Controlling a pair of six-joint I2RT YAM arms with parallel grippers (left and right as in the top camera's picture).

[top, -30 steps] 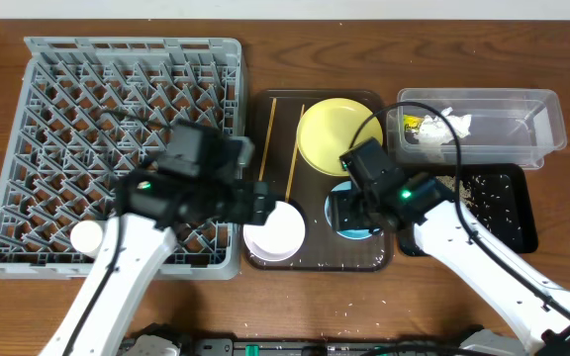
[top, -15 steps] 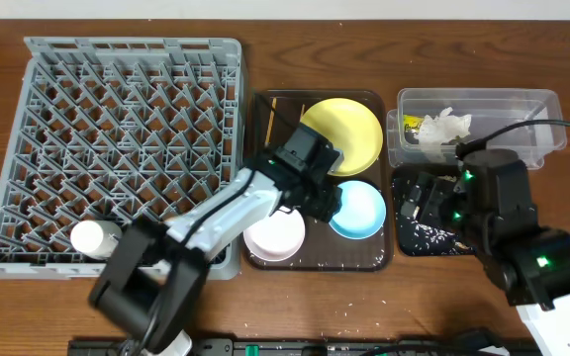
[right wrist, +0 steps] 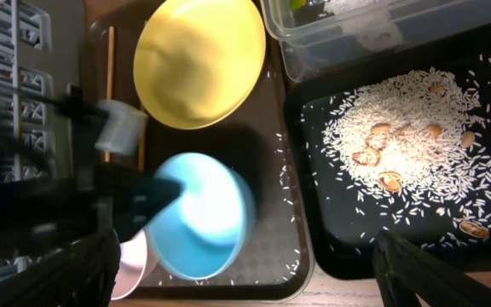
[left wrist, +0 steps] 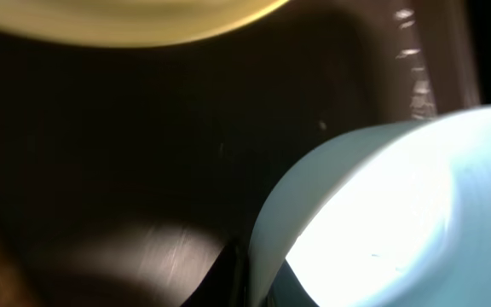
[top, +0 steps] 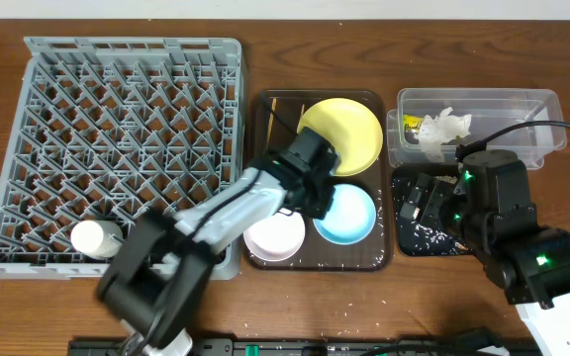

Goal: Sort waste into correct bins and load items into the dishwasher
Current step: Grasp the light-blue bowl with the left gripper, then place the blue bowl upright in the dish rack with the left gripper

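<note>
Left claw: clamped on blue bowl rim.
Change: bowl shifted leftward on tray; loading into rack likely begun.
Right claw: wide, empty.

Left arm extends diagonally forward and right. Left gripper is clamped on the rim of the light blue bowl. Right arm is held high. Right gripper faces downward, jaws spread wide.
</note>
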